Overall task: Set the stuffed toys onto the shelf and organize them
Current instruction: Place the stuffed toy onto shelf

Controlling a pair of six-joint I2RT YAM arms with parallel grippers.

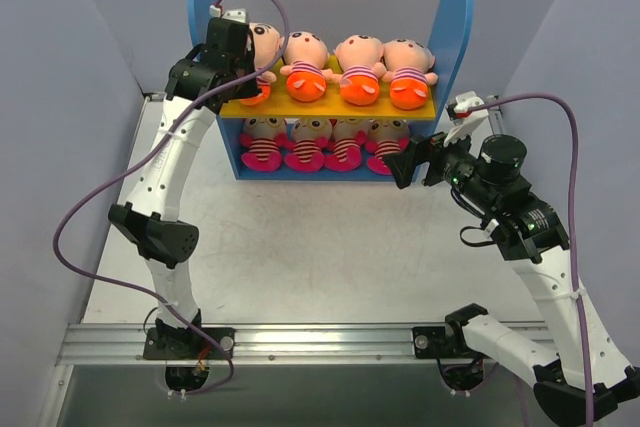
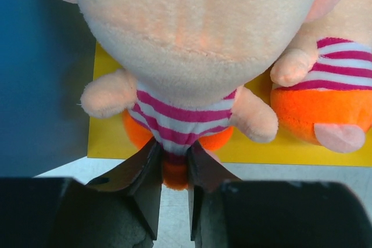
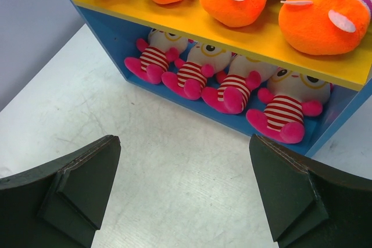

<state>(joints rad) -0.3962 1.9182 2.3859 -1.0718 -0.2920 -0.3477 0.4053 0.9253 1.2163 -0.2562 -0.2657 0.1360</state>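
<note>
A blue shelf (image 1: 455,17) with a yellow upper board stands at the far side of a pale surface (image 1: 300,247). All eight stuffed toys are on the shelf.

The left hand (image 1: 240,57) is at the left end of the upper board. In its wrist view the two black fingers (image 2: 145,181) are nearly together. They pinch the striped middle and orange bottom of the leftmost peach-headed toy (image 2: 186,56), which sits at the board's front edge just beside the blue side panel. Three more peach-headed toys (image 1: 358,67) sit in a row to its right, orange bottoms facing forward.

On the lower level, four magenta-bodied toys (image 3: 232,88) sit side by side, touching.

The right hand (image 1: 405,162) hovers near the shelf's lower right corner. Its fingers (image 3: 75,184) are spread wide apart and hold nothing, with only bare surface between them.
</note>
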